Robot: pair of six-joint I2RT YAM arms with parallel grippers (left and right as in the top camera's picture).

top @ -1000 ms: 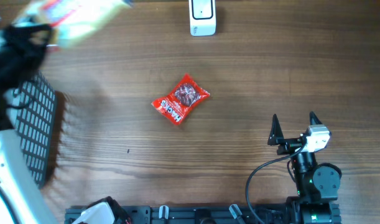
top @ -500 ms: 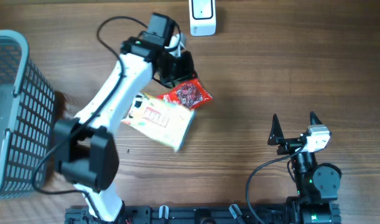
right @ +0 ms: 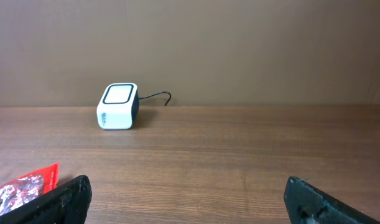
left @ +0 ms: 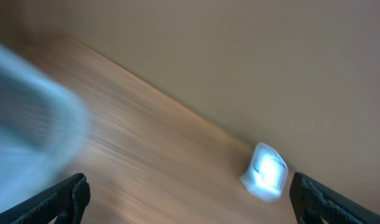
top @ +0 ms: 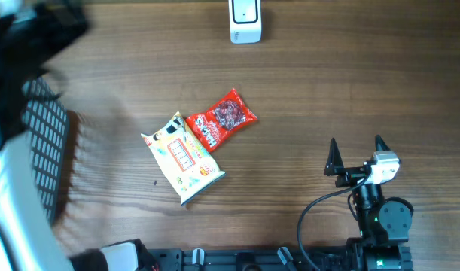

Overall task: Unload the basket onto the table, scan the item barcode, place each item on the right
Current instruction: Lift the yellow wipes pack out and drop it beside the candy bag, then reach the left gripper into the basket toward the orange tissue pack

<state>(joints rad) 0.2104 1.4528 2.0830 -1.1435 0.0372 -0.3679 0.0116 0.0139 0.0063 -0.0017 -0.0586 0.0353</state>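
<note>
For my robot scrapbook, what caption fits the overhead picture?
Yellow snack pack and red candy bag touching on the wooden table, white scanner beyond, right end effector open.

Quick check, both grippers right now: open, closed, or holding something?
Left gripper: open, holding nothing.
Right gripper: open, holding nothing.

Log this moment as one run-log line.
left fingers: open, empty | right fingers: open, empty | yellow packet: flat on table, against red packet | scanner: far edge
</note>
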